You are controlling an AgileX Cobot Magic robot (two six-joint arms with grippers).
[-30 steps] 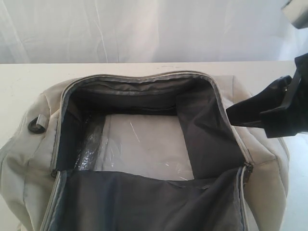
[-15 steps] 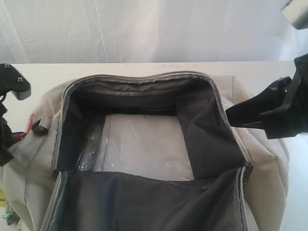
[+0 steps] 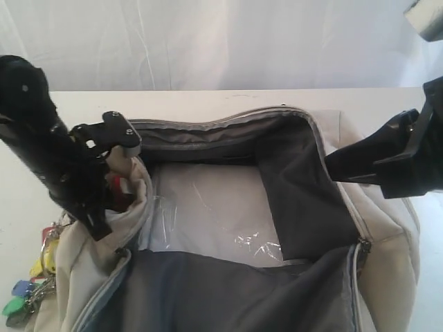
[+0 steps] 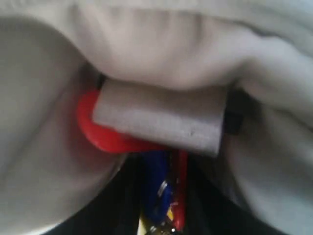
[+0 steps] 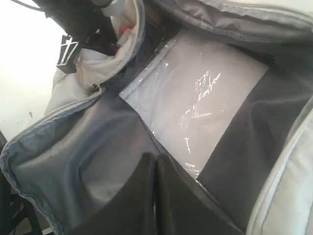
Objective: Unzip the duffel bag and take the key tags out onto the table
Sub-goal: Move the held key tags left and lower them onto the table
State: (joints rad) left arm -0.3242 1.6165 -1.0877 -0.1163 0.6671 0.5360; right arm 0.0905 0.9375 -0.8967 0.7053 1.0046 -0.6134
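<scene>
The cream duffel bag (image 3: 387, 228) lies unzipped on the white table (image 3: 208, 99), its dark lining showing. My left gripper (image 3: 97, 218) presses against the bag's crumpled left end. In the left wrist view its jaws (image 4: 164, 196) are shut on the key tags (image 4: 159, 188), blue and red, just under a grey strap loop (image 4: 161, 117). More yellow, blue and green key tags (image 3: 28, 283) dangle outside the bag at the lower left. My right gripper (image 3: 329, 166) hovers shut and empty over the bag's right rim, its fingers (image 5: 146, 196) pressed together.
A pale base panel under crinkled clear plastic (image 3: 208, 207) lines the bag's floor. The opened flap (image 3: 228, 290) lies toward the front. A white curtain hangs behind the table's far edge.
My left arm has come in from the left edge and pushed the bag's left end inward. The key tags now hang at the lower left. The right arm has not moved.
</scene>
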